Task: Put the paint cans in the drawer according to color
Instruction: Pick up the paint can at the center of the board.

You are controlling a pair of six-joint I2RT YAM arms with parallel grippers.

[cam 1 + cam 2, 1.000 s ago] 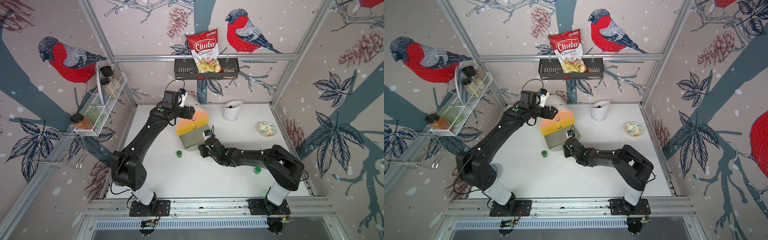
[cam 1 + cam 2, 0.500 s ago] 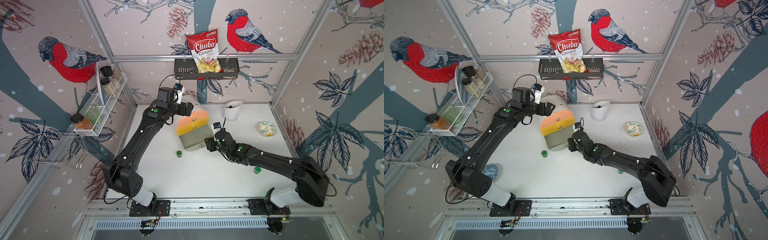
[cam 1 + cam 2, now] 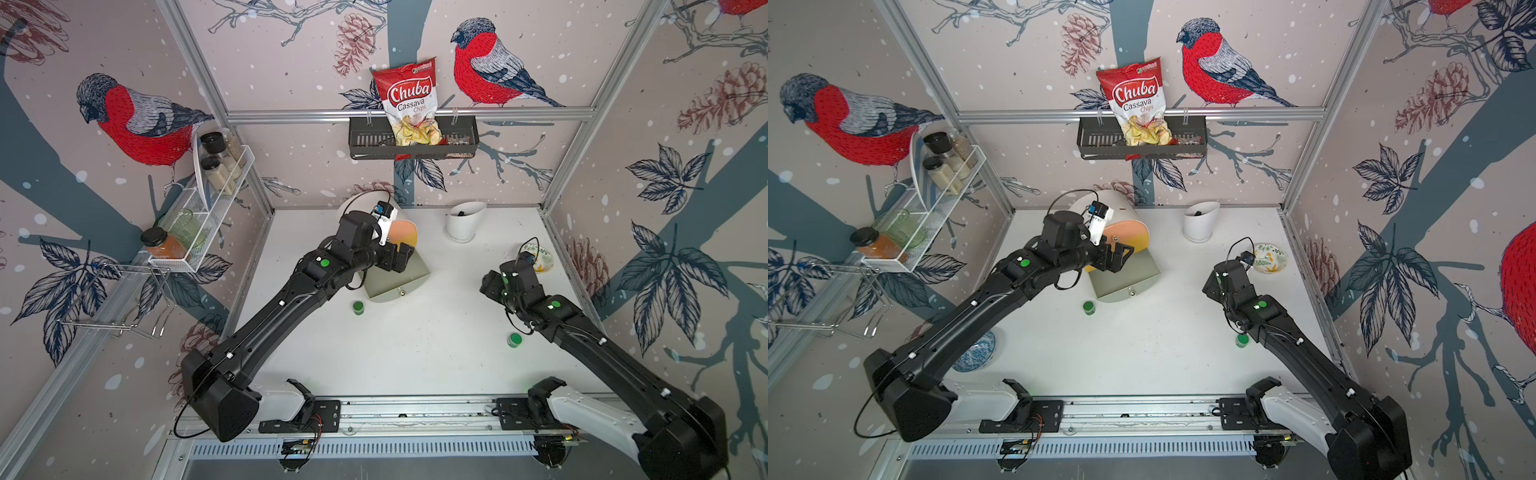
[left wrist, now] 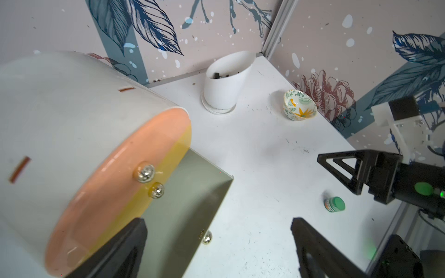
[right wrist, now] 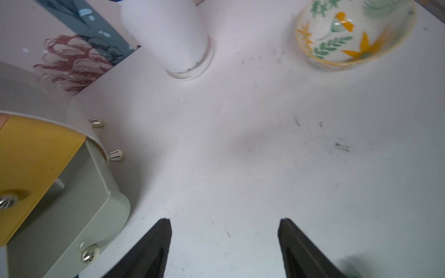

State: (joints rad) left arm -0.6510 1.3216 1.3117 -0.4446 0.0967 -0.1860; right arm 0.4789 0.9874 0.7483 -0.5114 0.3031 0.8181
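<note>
A green can [image 3: 514,340] sits at the desk's [image 3: 415,353] four o'clock, beside the right arm. A second can [image 3: 358,307] stands at seven o'clock of the pulled-out grey-green drawer [image 3: 409,276]. The right pincer [image 5: 224,228] gapes empty. Farther back, the left pincer [image 3: 400,261] hangs wide open above the drawer.

**Finishes around the two grippers**

Ahead of the jaws of the left gripper [image 4: 218,220] we see the drawer [image 4: 72,108]: smooth satin white shell, glossy peach front, shiny metal knobs [image 4: 144,172]. Between the jaws of the right gripper [image 5: 225,220] the table [image 5: 240,156] is matt white with dark scuffs; beyond them the bowl [image 5: 349,36] looks glazed. The right fingers [image 5: 149,250] are matt black plastic.
</note>
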